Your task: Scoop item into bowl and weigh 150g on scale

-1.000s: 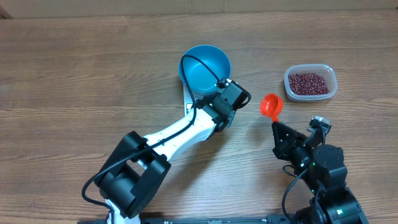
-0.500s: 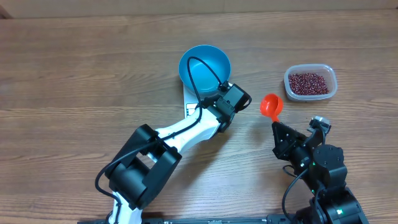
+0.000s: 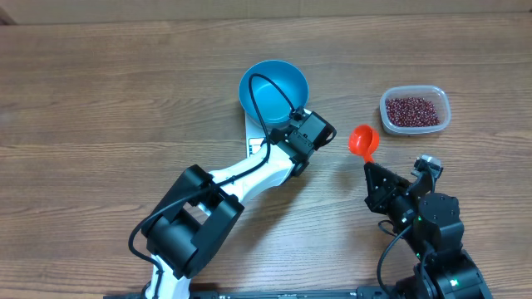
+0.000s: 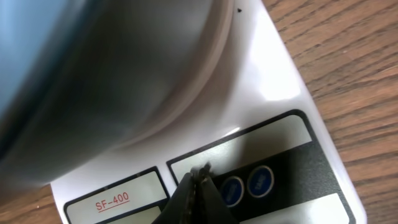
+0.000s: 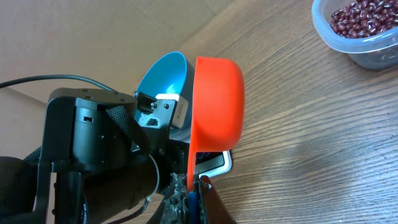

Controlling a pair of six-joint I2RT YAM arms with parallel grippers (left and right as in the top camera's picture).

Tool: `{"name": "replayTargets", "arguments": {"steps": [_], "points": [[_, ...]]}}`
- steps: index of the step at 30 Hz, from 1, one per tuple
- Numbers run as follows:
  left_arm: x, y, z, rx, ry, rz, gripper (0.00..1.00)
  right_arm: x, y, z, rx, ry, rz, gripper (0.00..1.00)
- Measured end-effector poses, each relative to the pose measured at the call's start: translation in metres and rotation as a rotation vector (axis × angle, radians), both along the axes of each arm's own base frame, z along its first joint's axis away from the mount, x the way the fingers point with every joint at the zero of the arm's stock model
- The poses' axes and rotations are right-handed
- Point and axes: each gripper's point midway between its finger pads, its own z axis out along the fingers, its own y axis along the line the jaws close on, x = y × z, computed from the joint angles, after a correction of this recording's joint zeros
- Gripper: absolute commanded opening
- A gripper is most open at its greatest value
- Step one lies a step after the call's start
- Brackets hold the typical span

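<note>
We see the left gripper (image 4: 198,180) fully closed and empty, tips over the scale (image 4: 281,87) panel by the buttons (image 4: 260,182); contact unclear. The bowl (image 3: 274,87) sits on the scale, blurred and cut off at the left wrist. Overhead, the left arm (image 3: 249,170) hides most of the scale. The right gripper (image 5: 194,198) clamps the orange scoop (image 5: 216,106) handle, fingers mostly cropped. The beans (image 3: 413,110) lie in the clear tub (image 3: 445,120).
</note>
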Motion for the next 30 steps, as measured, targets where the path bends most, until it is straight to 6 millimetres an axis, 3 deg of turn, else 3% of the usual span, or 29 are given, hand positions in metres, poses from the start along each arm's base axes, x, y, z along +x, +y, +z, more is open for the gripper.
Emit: {"name": "replayTargets", "arguments": {"steps": [30], "points": [[-0.0059,-0.0015,-0.0031,-0.007,0.036,-0.012,0.04,-0.0018,-0.0005,-0.0045,-0.005,0.019,0.0,0.04]]}}
